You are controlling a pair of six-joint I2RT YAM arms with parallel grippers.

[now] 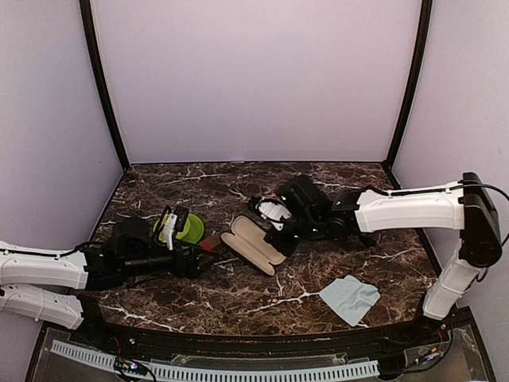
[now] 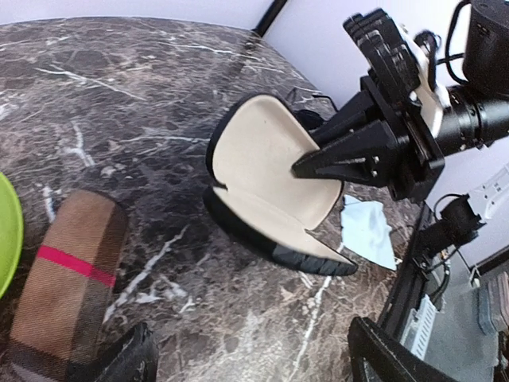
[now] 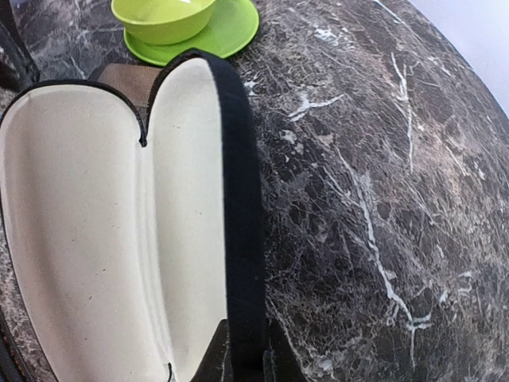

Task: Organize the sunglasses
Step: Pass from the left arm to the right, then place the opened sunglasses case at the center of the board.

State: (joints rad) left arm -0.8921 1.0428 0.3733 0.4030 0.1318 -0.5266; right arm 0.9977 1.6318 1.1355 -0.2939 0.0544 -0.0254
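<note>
Dark sunglasses show partly on the table behind my right gripper. An oblong black case (image 1: 250, 245) is held open above the dark marble table, its cream lining up. My right gripper (image 1: 283, 234) is shut on the case's black rim (image 3: 239, 207), which is pinched between the fingertips (image 3: 213, 358) at the near end. The left wrist view shows the same open case (image 2: 266, 171) with the right gripper (image 2: 312, 165) at its edge. My left gripper (image 2: 254, 360) is open above bare table, nothing between its fingers, short of the open case. A closed brown striped case (image 2: 70, 290) lies just to its left.
A green bowl (image 3: 163, 16) stands on a green plate (image 3: 235, 30) left of the cases, also seen from above (image 1: 181, 227). A light blue cloth (image 1: 350, 298) lies at the front right near the table edge. Dark posts and pale walls enclose the table.
</note>
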